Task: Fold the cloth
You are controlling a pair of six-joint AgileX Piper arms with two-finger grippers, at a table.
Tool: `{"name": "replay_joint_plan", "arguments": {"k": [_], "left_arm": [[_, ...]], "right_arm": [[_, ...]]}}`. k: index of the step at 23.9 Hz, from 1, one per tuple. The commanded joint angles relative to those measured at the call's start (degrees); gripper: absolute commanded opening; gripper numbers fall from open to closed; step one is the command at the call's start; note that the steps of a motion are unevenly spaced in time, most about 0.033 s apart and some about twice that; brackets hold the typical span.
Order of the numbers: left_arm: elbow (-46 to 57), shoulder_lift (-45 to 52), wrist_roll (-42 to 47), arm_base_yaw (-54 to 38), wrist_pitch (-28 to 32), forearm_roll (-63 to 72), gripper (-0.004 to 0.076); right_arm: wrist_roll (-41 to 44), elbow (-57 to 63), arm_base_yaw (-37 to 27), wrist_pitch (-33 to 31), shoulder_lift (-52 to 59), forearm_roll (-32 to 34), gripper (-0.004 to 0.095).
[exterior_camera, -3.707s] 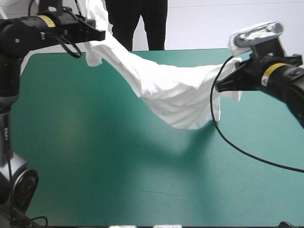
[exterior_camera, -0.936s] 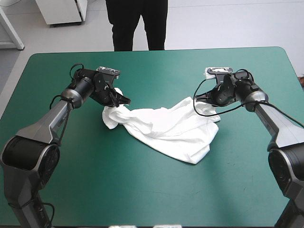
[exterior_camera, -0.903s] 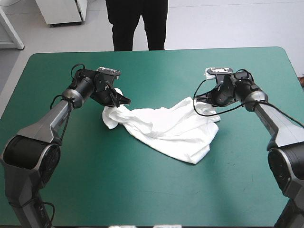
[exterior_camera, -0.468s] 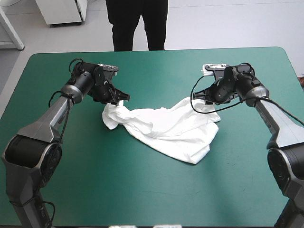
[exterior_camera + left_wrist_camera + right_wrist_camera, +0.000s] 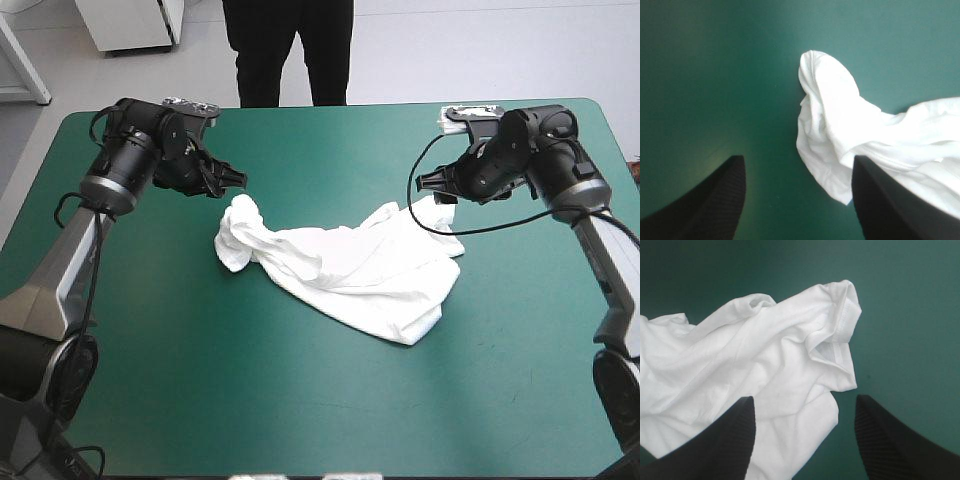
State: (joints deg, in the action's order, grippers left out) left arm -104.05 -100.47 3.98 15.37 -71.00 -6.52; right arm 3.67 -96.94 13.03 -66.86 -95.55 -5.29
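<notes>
The white T-shirt (image 5: 350,268) lies crumpled in a loose band across the middle of the teal-green table. Its left end is a bunched lump (image 5: 827,125), its right end a hemmed sleeve (image 5: 840,320). My left gripper (image 5: 232,180) hangs above and just beyond the left end, open, with nothing between its black fingers (image 5: 715,200). My right gripper (image 5: 432,190) hovers over the right end, also open and empty, its fingers (image 5: 722,440) standing apart above the cloth. Neither gripper touches the T-shirt.
Bare teal-green cover (image 5: 300,400) stretches in front of the T-shirt to the near edge, and more lies on both sides. The far edge (image 5: 330,105) runs close behind both grippers.
Both grippers have let go of the T-shirt's ends, opened, and risen up and back toward the far edge. The T-shirt stays where it was laid.
</notes>
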Motion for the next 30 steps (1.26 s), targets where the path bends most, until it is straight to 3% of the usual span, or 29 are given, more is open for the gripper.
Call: {"name": "replay_joint_plan", "arguments": {"k": [1, 7, 10, 20, 30], "left_arm": [[-1.7, 6.42, 0.98, 0.34, -2.8, -1.09, 0.0442], [8.06, 10.99, 2.38, 0.34, -2.8, -1.23, 0.0442], [14.07, 8.73, 2.27, 0.34, 0.57, -1.09, 0.0442], [14.39, -4.1, 0.79, -0.39, 7.72, 0.35, 0.044], [11.02, -11.45, -4.4, -5.26, 9.68, 8.55, 0.044]], "right_arm": [[-0.42, -0.99, -0.42, -0.56, 6.08, 0.16, 0.0557], [1.06, 3.09, -0.42, -1.68, 11.06, 2.24, 0.0553], [1.06, 3.62, -0.42, -1.61, 11.3, 2.24, 0.0554], [1.06, 3.62, -0.42, -1.68, 11.3, 3.97, 0.0553], [1.06, 3.62, -0.42, -1.01, 11.3, 4.19, 0.0554]]}}
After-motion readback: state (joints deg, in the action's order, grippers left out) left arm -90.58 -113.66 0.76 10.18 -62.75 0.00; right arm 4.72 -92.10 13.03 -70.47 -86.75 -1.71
